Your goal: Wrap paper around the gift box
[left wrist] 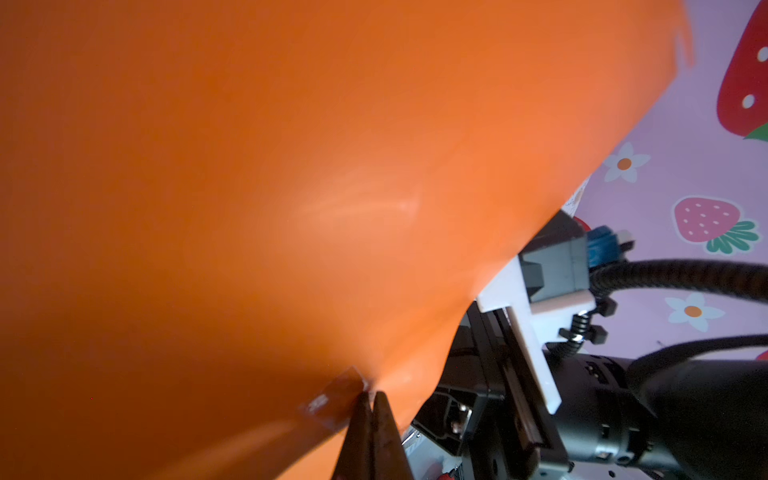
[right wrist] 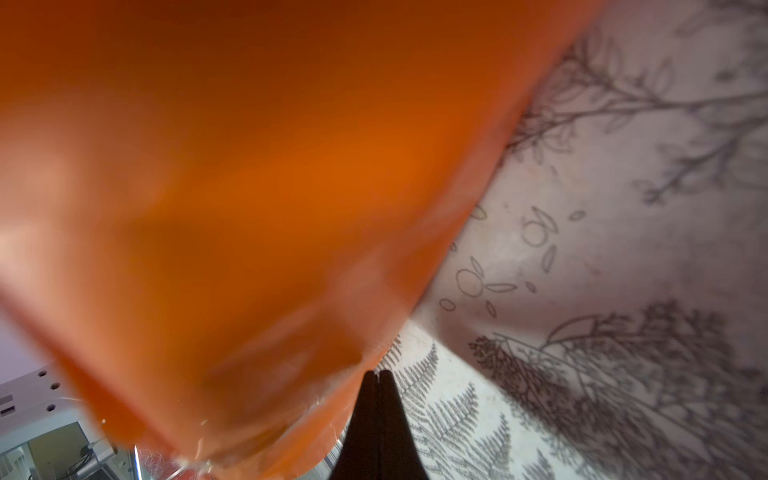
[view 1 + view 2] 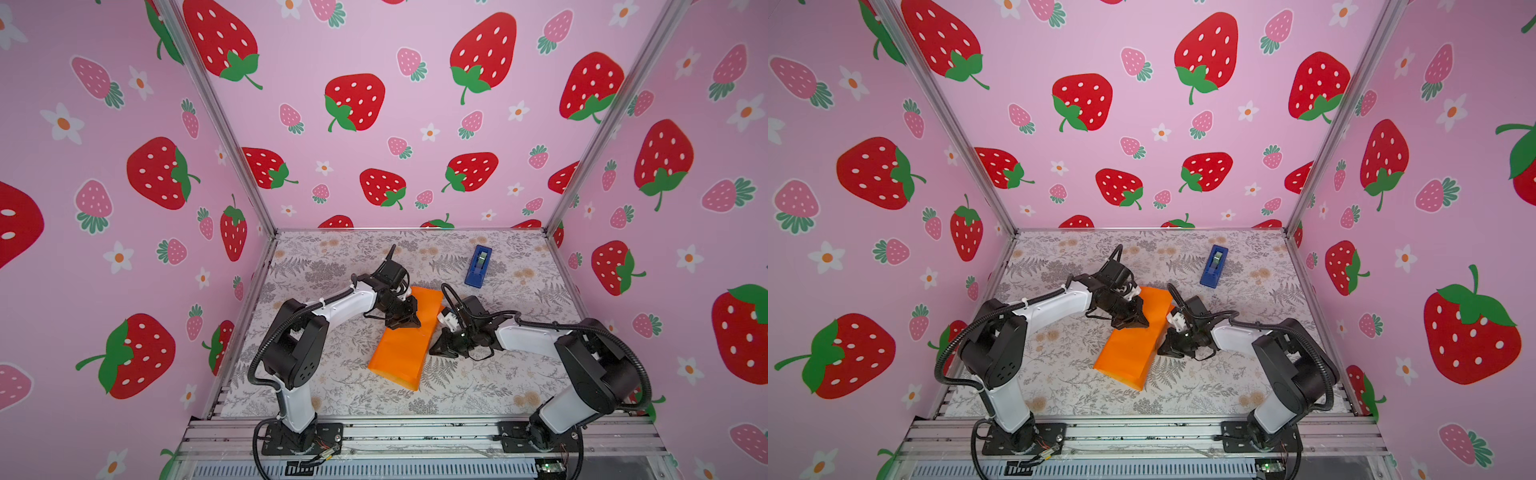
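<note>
**Orange paper bundle mid-table, both grippers clenched at its edges**

The paper (image 3: 401,349) (image 3: 1129,353) is seen folded into a long, boxy bundle. It is laid slantwise on the floral table covering (image 3: 332,395), about mid-table in both top views. The gift box is not visible in any view; only orange is shown.

The bundle is flanked by the two grippers. The left gripper (image 3: 411,322) (image 3: 1140,323) is placed over the bundle's far-left part, tips down on the orange surface. The right gripper (image 3: 434,351) (image 3: 1160,351) is set against the bundle's right edge, low to the table.

In the left wrist view the frame is mostly filled by the paper (image 1: 291,166). The left gripper (image 1: 371,399) is shown with jaws pressed fully together, tips touching the paper. A small strip of clear tape (image 1: 332,401) is stuck just beside them. Whether a pinch of paper is caught between the tips cannot be told.

In the right wrist view the paper (image 2: 249,166) is blurred. The right gripper (image 2: 377,376) is likewise clenched, tips meeting right at the paper's edge. The fern print of the table covering is seen past them. A grasp on the paper cannot be confirmed here either.

A blue tape dispenser (image 3: 478,266) (image 3: 1214,266) is left well apart, toward the far right of the table.
</note>
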`<state>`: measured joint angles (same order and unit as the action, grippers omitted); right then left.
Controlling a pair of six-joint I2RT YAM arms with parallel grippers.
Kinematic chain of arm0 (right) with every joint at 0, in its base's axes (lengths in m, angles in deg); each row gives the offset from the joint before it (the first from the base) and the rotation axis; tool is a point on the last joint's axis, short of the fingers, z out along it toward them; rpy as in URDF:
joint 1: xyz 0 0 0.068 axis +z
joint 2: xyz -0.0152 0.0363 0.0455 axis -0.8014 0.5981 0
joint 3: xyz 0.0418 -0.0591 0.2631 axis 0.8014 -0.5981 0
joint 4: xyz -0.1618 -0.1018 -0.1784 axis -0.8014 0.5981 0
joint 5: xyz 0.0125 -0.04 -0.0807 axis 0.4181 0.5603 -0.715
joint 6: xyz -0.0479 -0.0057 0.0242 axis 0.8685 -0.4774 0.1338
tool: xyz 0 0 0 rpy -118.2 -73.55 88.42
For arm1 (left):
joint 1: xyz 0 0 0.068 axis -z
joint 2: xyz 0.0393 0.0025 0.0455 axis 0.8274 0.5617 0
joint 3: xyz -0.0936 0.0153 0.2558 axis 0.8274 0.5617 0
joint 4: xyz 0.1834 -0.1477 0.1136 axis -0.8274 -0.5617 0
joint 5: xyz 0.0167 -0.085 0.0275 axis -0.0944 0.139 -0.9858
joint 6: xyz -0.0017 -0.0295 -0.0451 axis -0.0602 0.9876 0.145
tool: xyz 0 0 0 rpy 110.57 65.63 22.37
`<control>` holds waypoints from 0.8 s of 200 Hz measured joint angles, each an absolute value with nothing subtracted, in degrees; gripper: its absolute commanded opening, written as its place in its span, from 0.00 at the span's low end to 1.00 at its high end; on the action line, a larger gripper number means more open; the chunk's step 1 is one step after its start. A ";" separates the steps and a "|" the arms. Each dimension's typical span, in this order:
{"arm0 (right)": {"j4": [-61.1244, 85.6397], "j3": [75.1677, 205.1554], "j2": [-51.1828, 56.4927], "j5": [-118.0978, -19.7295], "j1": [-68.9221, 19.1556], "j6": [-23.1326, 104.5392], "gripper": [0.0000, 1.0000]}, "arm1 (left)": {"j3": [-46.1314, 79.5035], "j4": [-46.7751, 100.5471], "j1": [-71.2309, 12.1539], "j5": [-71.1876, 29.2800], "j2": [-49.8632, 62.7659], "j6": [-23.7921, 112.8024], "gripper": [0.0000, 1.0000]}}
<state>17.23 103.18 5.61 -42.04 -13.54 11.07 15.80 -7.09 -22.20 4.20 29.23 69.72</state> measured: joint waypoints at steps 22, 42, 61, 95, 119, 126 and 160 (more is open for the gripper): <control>18.30 103.07 2.53 -44.33 -13.50 10.35 0.06 | 15.80 -7.09 -22.20 4.22 29.23 69.72 0.07; 18.36 102.61 -1.47 -45.51 -13.50 8.84 0.11 | 15.80 -7.09 -22.20 4.22 29.23 69.72 0.07; 18.21 101.80 -5.07 -46.02 -13.45 6.29 0.25 | 15.80 -7.11 -22.20 4.20 29.21 69.72 0.07; 16.33 101.15 -8.35 -46.21 -13.10 2.42 0.40 | 15.80 -7.11 -22.18 4.20 29.21 69.72 0.07; 13.95 100.40 -8.26 -46.00 -12.67 -0.25 0.40 | 15.80 -7.11 -22.18 4.20 29.21 69.72 0.07; 13.34 100.27 -8.09 -45.86 -12.56 -0.69 0.40 | 15.80 -7.11 -22.18 4.20 29.21 69.72 0.07; 9.47 100.27 -4.70 -44.88 -11.53 -2.63 0.33 | 15.80 -7.09 -22.18 4.20 29.21 69.72 0.07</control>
